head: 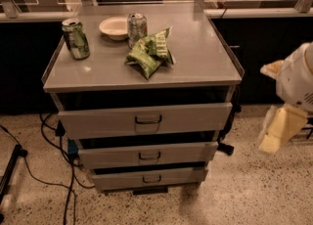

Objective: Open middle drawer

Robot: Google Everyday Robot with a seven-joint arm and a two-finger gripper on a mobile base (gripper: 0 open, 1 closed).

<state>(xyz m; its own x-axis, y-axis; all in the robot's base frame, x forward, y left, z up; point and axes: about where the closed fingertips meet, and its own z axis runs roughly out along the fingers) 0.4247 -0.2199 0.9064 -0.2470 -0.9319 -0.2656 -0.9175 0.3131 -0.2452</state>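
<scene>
The grey table (200, 48) carried four things on its flat top. A green can (76, 38) stood upright near the left edge, with a white bowl (113, 27) to its right and a silver can (137, 25) just beside the bowl. Crumpled green snack bags (149, 53) lay near the middle. The claw (276, 131) hung off to the right, higher than the top

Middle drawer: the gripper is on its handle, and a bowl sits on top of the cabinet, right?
No. The camera view shows the gripper off to the right of the cabinet, not touching the middle drawer handle. The bowl does sit on top.
</scene>
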